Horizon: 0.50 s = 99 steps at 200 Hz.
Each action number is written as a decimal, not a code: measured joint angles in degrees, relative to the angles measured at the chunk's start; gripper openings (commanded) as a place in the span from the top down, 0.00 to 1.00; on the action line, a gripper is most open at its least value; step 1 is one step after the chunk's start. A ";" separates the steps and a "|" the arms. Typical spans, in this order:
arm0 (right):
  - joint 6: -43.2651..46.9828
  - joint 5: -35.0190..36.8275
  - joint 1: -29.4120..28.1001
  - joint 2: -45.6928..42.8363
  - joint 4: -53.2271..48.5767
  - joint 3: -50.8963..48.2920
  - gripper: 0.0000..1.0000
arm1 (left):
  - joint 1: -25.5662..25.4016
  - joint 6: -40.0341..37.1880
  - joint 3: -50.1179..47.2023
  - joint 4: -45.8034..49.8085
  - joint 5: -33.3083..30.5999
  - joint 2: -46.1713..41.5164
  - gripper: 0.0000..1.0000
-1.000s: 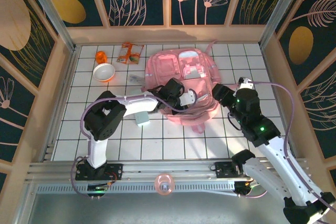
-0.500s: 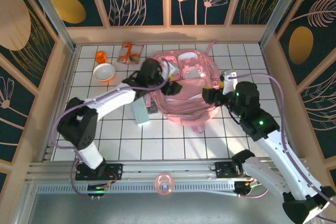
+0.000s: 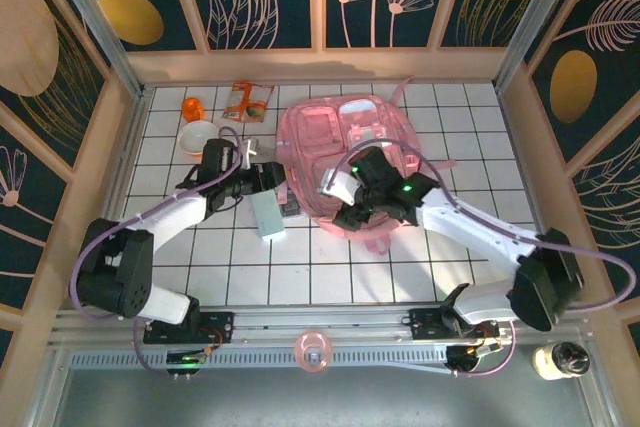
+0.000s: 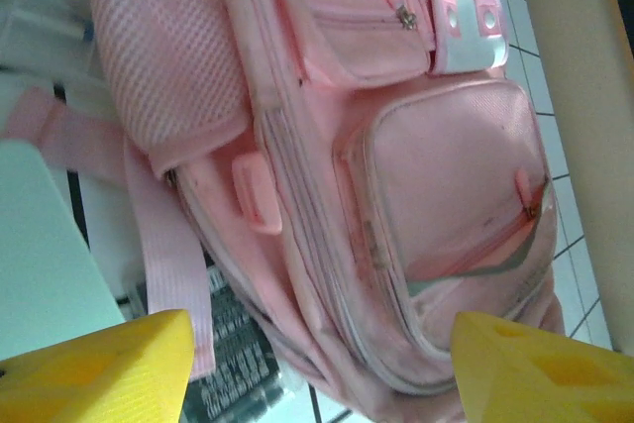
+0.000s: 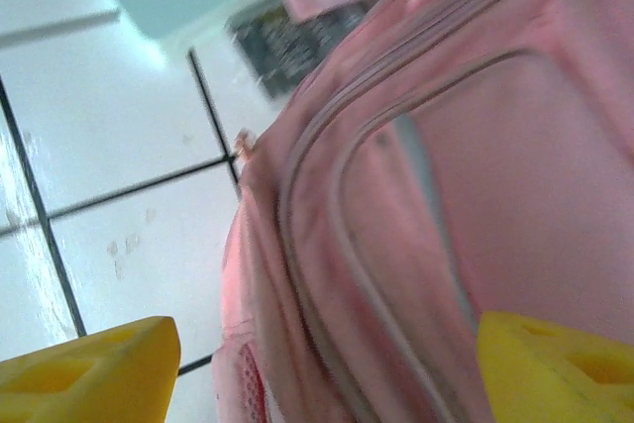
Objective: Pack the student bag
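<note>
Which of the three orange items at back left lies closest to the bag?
The flat orange packet, just left of the pink bag; the bowl and small orange object sit farther left.

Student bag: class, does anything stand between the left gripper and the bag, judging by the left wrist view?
Nothing visible does. The student bag lies straight ahead of the open left gripper. A pale teal box sits off to one side, outside that path.
</note>
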State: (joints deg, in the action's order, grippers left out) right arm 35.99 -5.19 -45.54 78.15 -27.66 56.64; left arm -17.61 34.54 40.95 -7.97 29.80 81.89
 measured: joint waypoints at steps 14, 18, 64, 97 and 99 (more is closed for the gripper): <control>2.95 0.92 -0.11 2.62 0.46 -1.09 0.22 | 0.04 1.36 -1.77 -1.01 0.00 -2.34 0.31; 3.56 1.14 -0.11 3.15 0.63 -1.33 0.22 | 0.07 1.81 -2.34 -1.70 -0.02 -3.04 0.31; 9.01 2.49 -0.11 7.87 2.27 -3.87 0.21 | 0.11 5.68 -7.63 -5.53 -0.13 -5.99 0.31; 10.25 4.37 -0.13 9.79 5.70 -5.97 0.25 | 0.11 6.69 -8.81 -6.05 -0.17 -6.01 0.32; 10.23 4.52 -0.20 9.86 6.19 -6.27 0.26 | 0.11 6.69 -8.81 -6.19 -0.17 -6.01 0.32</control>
State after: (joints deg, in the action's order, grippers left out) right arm 46.22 -0.67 -45.74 88.01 -21.47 50.37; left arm -17.50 41.23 32.14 -14.15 29.63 75.88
